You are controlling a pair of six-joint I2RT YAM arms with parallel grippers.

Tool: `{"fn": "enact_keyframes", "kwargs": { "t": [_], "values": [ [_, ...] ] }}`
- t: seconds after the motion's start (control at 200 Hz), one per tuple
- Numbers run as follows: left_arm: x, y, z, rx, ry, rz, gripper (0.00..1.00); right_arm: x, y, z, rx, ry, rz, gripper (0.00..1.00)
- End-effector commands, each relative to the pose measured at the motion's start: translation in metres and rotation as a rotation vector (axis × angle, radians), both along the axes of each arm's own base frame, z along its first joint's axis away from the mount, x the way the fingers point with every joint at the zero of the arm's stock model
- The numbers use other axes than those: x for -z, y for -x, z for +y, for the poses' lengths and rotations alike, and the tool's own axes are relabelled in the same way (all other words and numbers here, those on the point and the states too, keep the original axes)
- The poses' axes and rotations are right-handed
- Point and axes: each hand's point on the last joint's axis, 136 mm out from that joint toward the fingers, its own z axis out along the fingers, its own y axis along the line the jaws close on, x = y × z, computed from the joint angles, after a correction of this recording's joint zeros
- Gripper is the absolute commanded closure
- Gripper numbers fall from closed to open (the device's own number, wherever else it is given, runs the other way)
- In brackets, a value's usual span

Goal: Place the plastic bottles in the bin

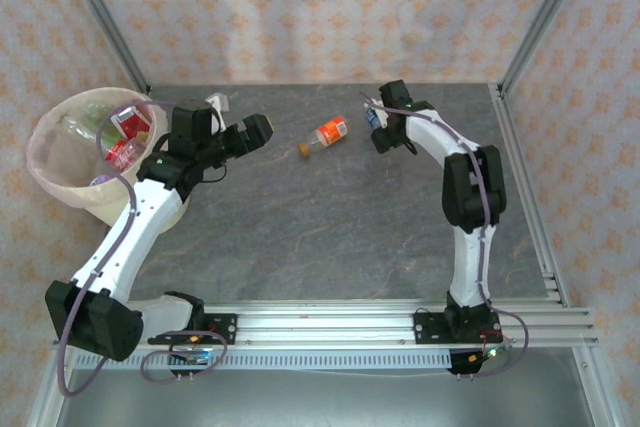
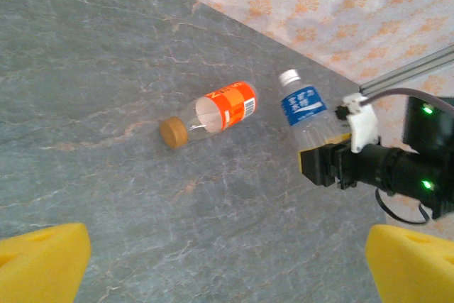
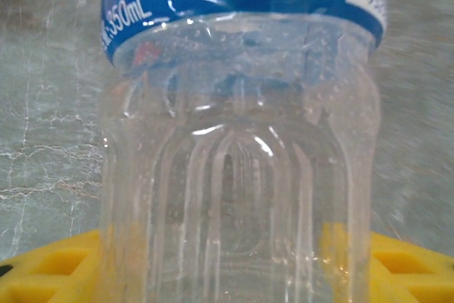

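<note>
the right fingers are closed on the blue-labelled bottle at the far right of the desk. in the right wrist view its ribbed base sits between the two yellow pads, so the grip is low on the body, with the label and white cap beyond. the left fingers are wide open and hold nothing. they point across the desk at the orange-labelled bottle, which lies on its side with its brown cap towards the left arm, between the two arms and clear of both.

as i read it, the blue bottle now has to get to the bin, which stands at the far left, well away from the right arm. thin clear plastic gives under pressure, so i'd squeeze no harder. i'd carry it high enough to pass over the orange bottle rather than sweep it aside. if the right arm cannot reach that far, i'd hand it to the open left fingers, which are near the bin. release should come only once the bottle is well inside the rim, not over the folded bag edge.

the bin is lined with a pinkish bag and already holds several bottles. red labels show among them on the side nearest the left arm, and i see room for more.
</note>
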Motion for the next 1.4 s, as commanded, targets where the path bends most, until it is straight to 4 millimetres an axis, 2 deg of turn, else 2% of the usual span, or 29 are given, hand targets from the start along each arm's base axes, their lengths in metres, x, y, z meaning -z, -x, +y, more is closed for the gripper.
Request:
{"fn": "enact_keyframes", "kwargs": {
  "t": [0.0,0.04,0.13,0.315,0.36,0.485,0.641,0.736,0.911,1.131,1.396],
  "values": [
    [-0.011,-0.007,-0.015,0.035,0.062,-0.049,0.00,-0.075,-0.003,-0.006,0.195,-0.124,-0.251,0.48],
    [-0.012,-0.010,-0.019,0.037,0.083,-0.060,0.00,-0.082,0.007,0.005,0.171,-0.192,-0.257,0.48],
    [-0.020,-0.016,-0.030,0.061,0.149,-0.088,0.00,-0.104,0.039,0.047,0.017,-0.382,-0.285,0.48],
    [-0.038,-0.025,-0.068,0.214,0.299,-0.101,0.00,-0.145,0.094,0.109,-0.179,-0.702,-0.284,0.48],
    [-0.039,-0.027,-0.073,0.228,0.304,-0.101,0.00,-0.147,0.106,0.121,-0.227,-0.749,-0.281,0.48],
    [-0.040,-0.035,-0.069,0.214,0.241,-0.093,0.02,-0.148,0.138,0.149,-0.384,-0.790,-0.248,0.47],
    [-0.040,-0.043,-0.062,0.191,0.159,-0.097,0.10,-0.141,0.168,0.175,-0.532,-0.806,-0.131,0.47],
    [-0.032,-0.048,-0.061,0.184,0.133,-0.069,0.14,-0.143,0.176,0.186,-0.579,-0.822,-0.103,0.47],
    [-0.023,-0.048,-0.076,0.234,0.137,-0.032,0.19,-0.151,0.180,0.205,-0.634,-0.861,-0.086,0.47],
    [-0.017,-0.048,-0.078,0.239,0.123,-0.011,0.44,-0.158,0.189,0.220,-0.697,-0.903,-0.074,0.47],
    [-0.017,-0.046,-0.081,0.229,0.184,-0.019,0.72,-0.161,0.195,0.223,-0.721,-0.932,-0.067,0.46]
  ]
}}
